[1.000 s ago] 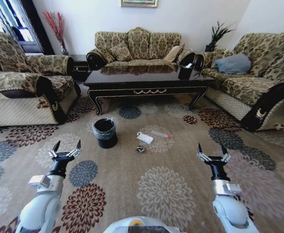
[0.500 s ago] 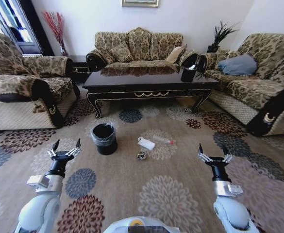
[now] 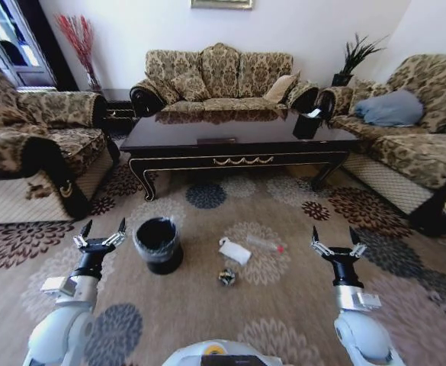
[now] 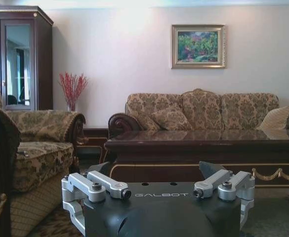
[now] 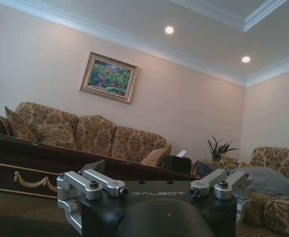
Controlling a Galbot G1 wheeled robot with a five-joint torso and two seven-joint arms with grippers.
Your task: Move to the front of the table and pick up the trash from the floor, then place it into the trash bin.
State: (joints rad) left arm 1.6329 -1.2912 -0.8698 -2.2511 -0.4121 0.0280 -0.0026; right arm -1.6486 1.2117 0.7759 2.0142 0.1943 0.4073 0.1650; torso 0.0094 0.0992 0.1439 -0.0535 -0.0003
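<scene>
The table (image 3: 238,141), long and dark with gold trim, stands across the far side of the patterned carpet (image 3: 299,305), in front of the sofa (image 3: 219,76); a black box (image 3: 308,124) sits near its right end. On the carpet before the table's left half stands the trash bin (image 3: 158,244), round, black and lined with a shiny bag. To the bin's right lies the trash: a white paper piece (image 3: 235,251), a clear plastic bottle (image 3: 264,244) with a red cap just beyond it, and a little dark ball (image 3: 227,277) nearest the robot. The left gripper (image 3: 100,232) is held pointing forward above the carpet beside the bin, fingers spread and empty. The right gripper (image 3: 338,242) is raised the same way to the right of the bottle, fingers likewise spread apart.
</scene>
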